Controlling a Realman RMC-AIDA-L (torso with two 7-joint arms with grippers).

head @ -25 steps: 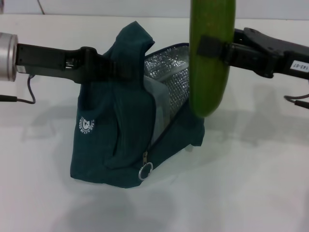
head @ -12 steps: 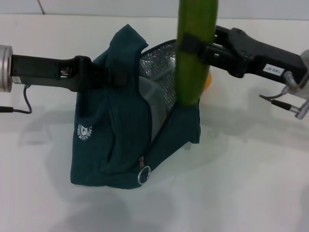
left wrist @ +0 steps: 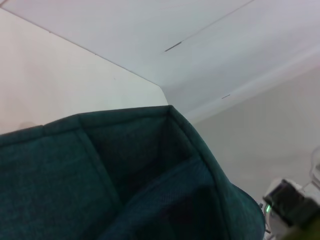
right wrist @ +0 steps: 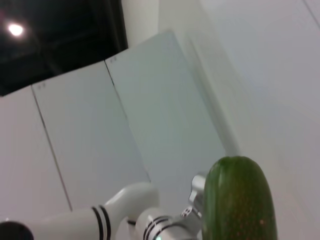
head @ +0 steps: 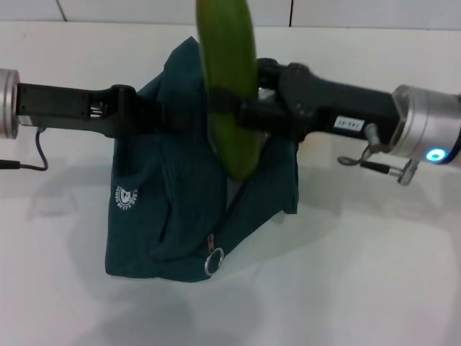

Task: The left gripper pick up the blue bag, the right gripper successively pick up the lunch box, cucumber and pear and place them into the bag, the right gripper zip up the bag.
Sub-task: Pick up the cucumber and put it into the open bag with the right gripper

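Left gripper (head: 169, 115) pinches the bag's (head: 180, 216) top; right gripper (head: 238, 112) clamps the cucumber (head: 229, 86) upright over its mouth, seemingly.

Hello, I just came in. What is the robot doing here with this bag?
The robot is packing a lunch bag. The left gripper holds the blue bag up by its top fabric on the white table. The right gripper is shut on the cucumber, which stands almost upright over the bag's opening. The cucumber is not yet released. The zipper pull hangs low; the bag is unzipped.
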